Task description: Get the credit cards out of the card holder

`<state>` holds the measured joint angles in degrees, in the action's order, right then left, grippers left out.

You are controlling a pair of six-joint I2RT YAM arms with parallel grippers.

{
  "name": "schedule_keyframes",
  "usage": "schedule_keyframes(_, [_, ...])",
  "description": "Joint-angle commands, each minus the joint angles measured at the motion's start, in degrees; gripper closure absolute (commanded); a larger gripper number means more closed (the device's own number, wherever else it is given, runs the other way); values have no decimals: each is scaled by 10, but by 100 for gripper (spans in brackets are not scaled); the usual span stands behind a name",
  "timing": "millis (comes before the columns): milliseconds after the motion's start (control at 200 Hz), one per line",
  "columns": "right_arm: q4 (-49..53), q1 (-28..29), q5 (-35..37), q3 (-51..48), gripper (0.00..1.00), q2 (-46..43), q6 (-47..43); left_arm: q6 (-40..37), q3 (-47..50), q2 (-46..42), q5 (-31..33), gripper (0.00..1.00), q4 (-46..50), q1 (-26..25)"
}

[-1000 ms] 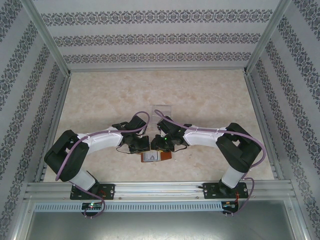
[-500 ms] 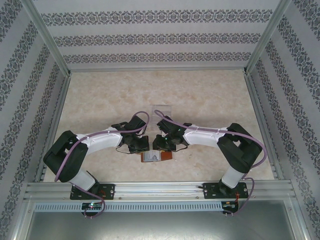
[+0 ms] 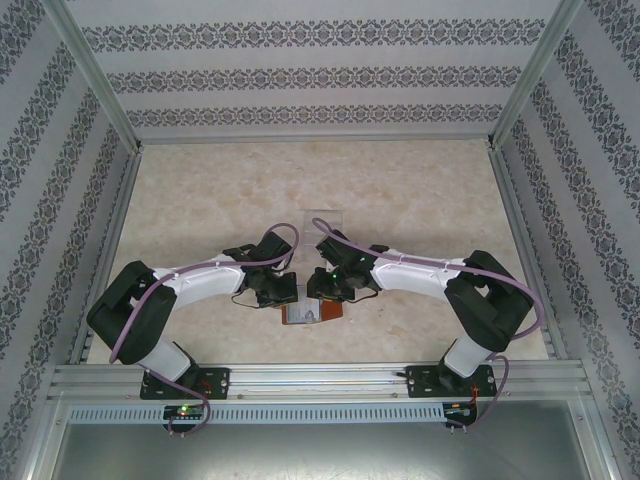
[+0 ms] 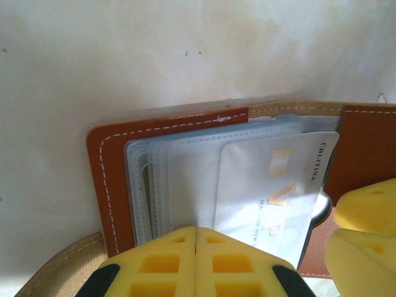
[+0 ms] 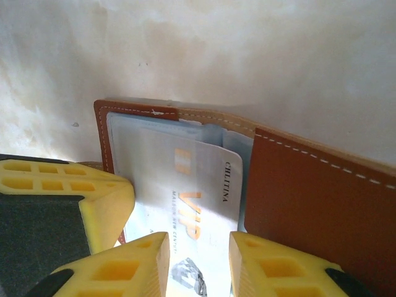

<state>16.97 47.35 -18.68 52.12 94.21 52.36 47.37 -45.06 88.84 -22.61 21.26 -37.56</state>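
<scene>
One credit card [image 5: 185, 192] sticks out of the card holder [image 5: 309, 192], lower center; left fingers [image 4: 161, 266] squeezed together, right fingers [image 5: 272, 266] apart, straddling it.

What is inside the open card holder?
A pale VIP card lies among clear sleeves in the card holder; whether more cards lie underneath is hidden.

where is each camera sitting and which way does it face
Top external: above and behind the bases, facing down on the table; left arm and right arm show.
Left wrist: on the left arm, facing the open card holder; left gripper at bottom.
Right wrist: on the right arm, facing the same card holder; right gripper over the VIP card.
Both wrist views share the VIP card.
</scene>
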Motion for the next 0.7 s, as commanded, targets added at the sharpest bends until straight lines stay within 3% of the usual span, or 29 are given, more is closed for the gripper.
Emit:
schedule_keyframes(0, [13, -7, 11, -1, 68, 4, -7, -13, 6, 9, 17, 94, 30, -8])
schedule_keyframes(694, [-62, -19, -38, -34, 69, 29, 10, -19, -1, 21, 18, 95, 41, -8])
